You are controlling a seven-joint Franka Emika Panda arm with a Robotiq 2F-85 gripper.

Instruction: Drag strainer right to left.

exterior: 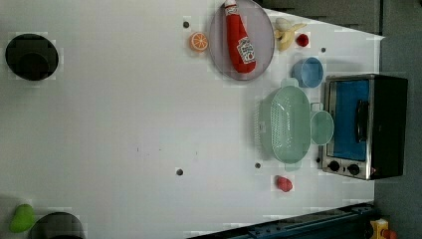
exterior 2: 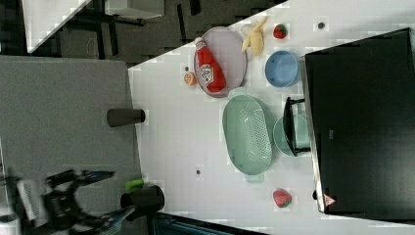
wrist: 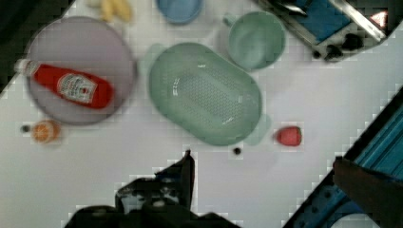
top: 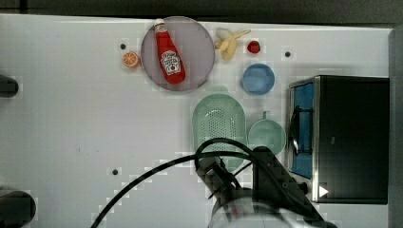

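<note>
Strainer (exterior: 284, 124): I see a pale mint-green oval plastic colander, its floor dotted with many small holes.
Tabs: one small rim tab at each narrow end (clearest in the wrist view (wrist: 205, 93)).
Pose: upright, open side up, flat on the white table, nothing inside it.
Lie: in the top view (top: 218, 124) and the right view (exterior 2: 247, 133) its long axis runs up and down the picture.
Place from the claw: in the wrist view I have it ahead of the claw (wrist: 187, 171), apart from it, untouched.
</note>
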